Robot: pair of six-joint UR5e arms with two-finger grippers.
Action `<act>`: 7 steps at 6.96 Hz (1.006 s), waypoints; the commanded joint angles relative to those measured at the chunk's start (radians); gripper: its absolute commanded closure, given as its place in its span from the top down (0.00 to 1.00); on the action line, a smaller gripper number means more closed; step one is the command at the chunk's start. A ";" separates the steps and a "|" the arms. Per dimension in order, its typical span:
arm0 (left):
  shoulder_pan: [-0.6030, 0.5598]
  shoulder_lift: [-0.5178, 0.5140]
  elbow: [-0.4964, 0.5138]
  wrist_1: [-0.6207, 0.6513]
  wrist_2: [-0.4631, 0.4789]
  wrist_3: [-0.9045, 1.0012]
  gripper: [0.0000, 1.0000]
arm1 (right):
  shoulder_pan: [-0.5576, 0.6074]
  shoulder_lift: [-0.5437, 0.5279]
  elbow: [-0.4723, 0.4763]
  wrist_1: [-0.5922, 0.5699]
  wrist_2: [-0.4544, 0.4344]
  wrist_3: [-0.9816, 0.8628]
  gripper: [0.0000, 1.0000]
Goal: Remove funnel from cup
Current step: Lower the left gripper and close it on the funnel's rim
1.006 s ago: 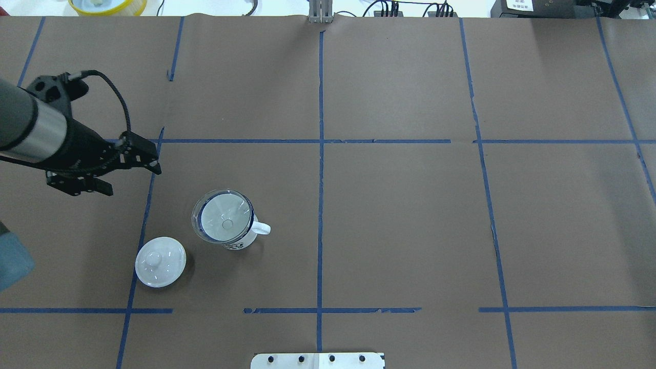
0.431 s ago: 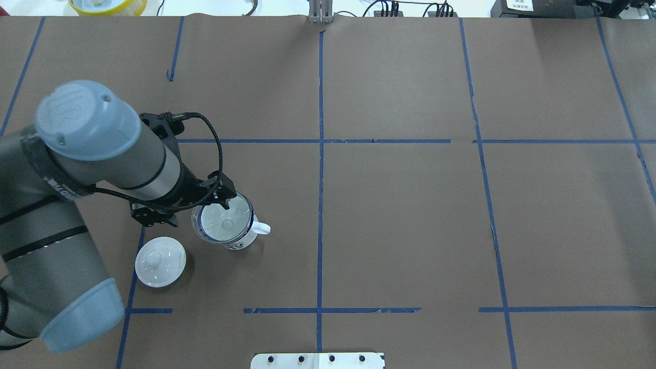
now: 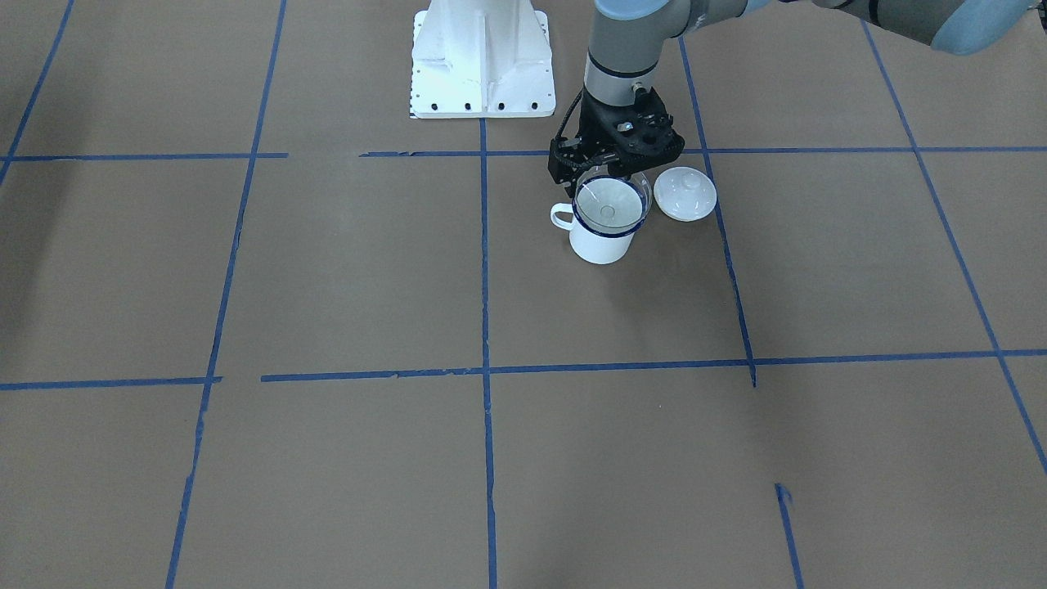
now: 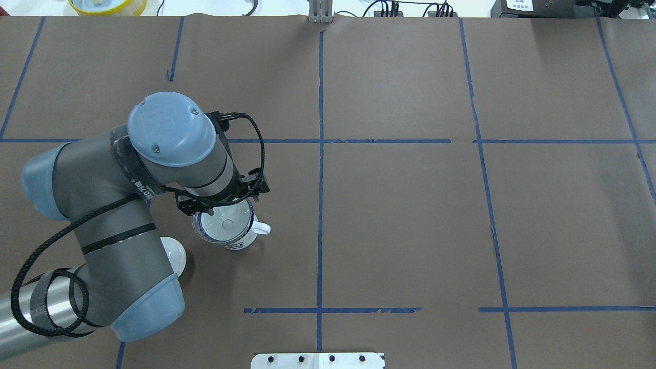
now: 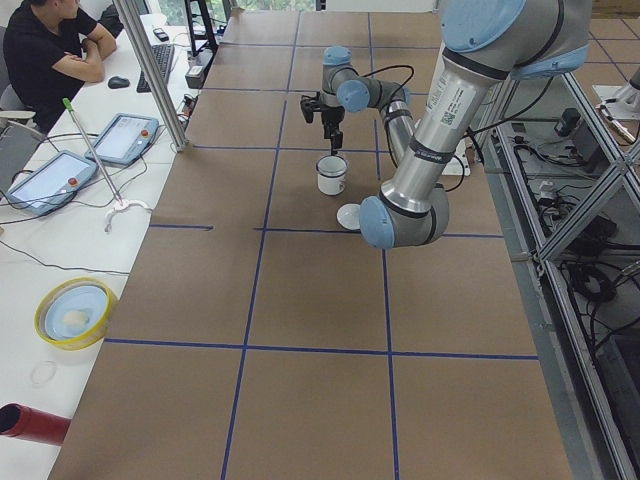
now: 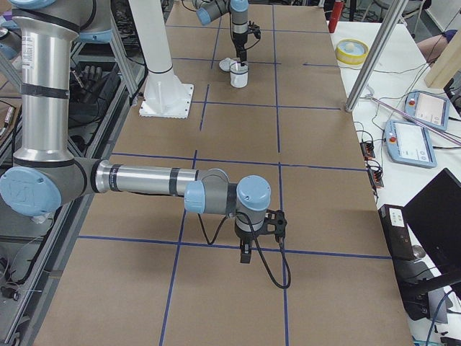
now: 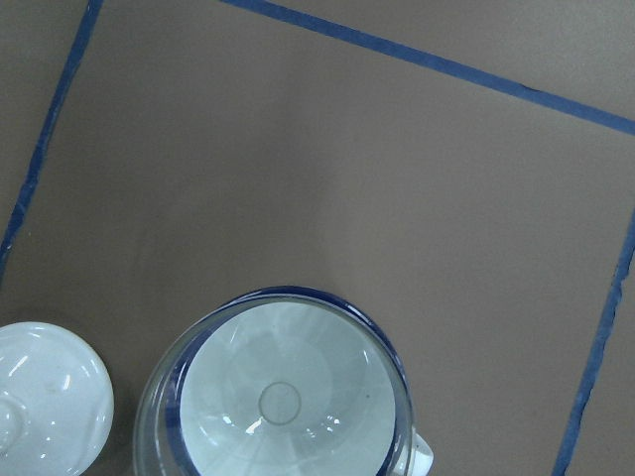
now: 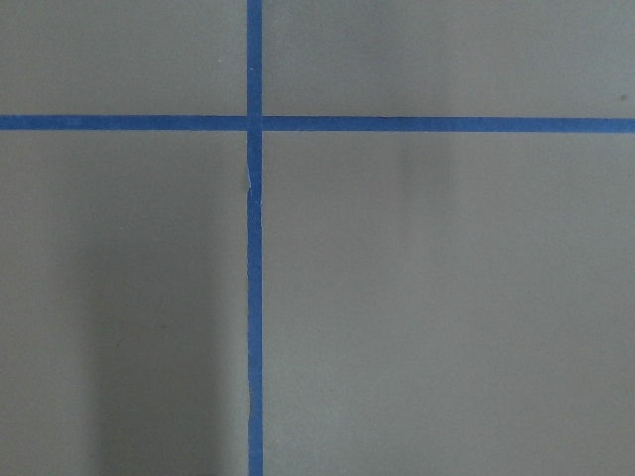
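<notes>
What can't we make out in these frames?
- Left end effector grip: overhead, the left arm covers the fingers; front-facing, too small; absent from the left wrist view.
- Lid: overhead, mostly under that arm; left wrist view, cut by the frame edge.
- Funnel spout: down inside the cup.
- Right end effector state: seen only in exterior right.

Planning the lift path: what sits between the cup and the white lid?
Nothing; the front-facing view shows only a narrow strip of bare brown paper between cup and lid.

The clear funnel (image 7: 280,400) sits mouth-up in the white, blue-rimmed cup (image 3: 599,243), spout apparently down inside; the cup stands upright on the desk (image 3: 327,270).
</notes>
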 commanded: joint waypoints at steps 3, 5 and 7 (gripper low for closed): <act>0.013 -0.028 0.068 -0.001 -0.012 0.046 0.82 | 0.000 0.000 0.000 0.000 0.000 0.000 1.00; 0.019 -0.030 0.082 -0.004 -0.012 0.047 0.69 | 0.000 0.000 0.000 0.000 0.000 0.000 1.00; 0.024 -0.031 0.086 -0.012 -0.012 0.047 0.56 | 0.000 0.000 0.000 0.000 0.000 0.000 1.00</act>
